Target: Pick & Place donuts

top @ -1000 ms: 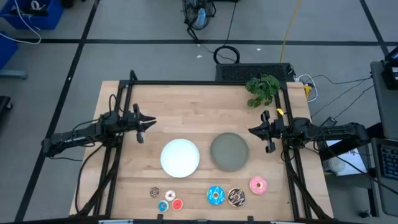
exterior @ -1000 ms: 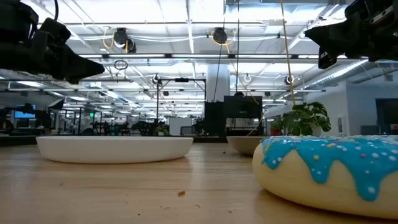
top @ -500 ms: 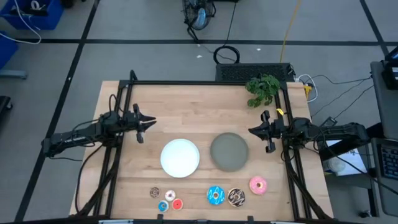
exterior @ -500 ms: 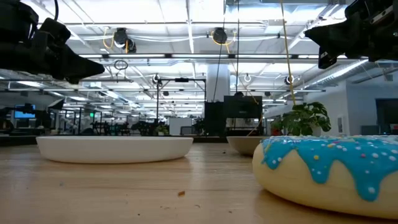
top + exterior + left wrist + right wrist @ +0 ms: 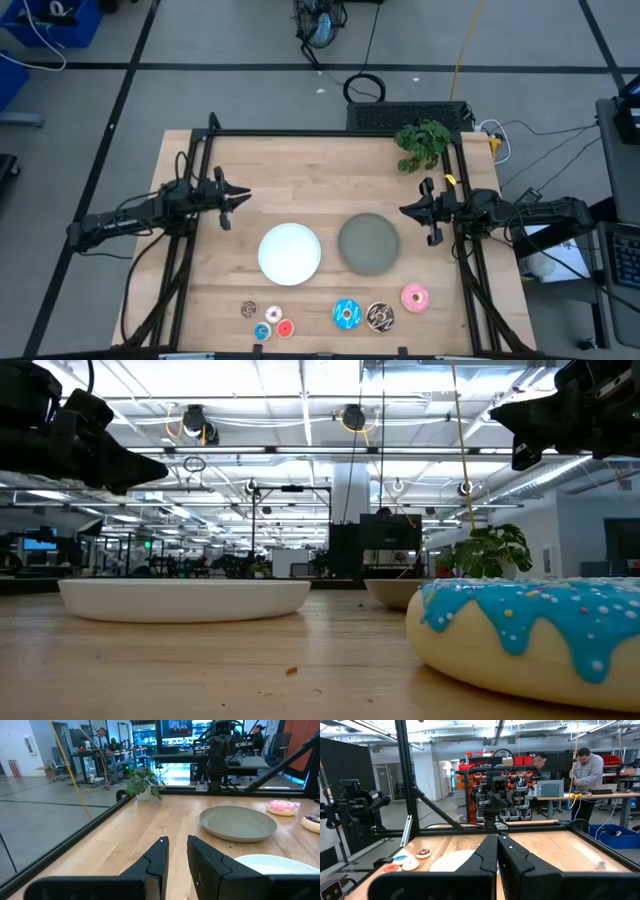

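- Left gripper hovers above the table's left side, fingers slightly parted, holding nothing; right gripper hovers beside the grey plate, fingers together, empty
- Seven donuts lie along the near edge, below both plates

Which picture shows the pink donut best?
The high view: the pink frosted ring donut shows whole from above, near the table's front edge at the right end of the donut row. The left wrist view catches it small and side-on, beyond the round grey plate. The low and right wrist views don't show it.
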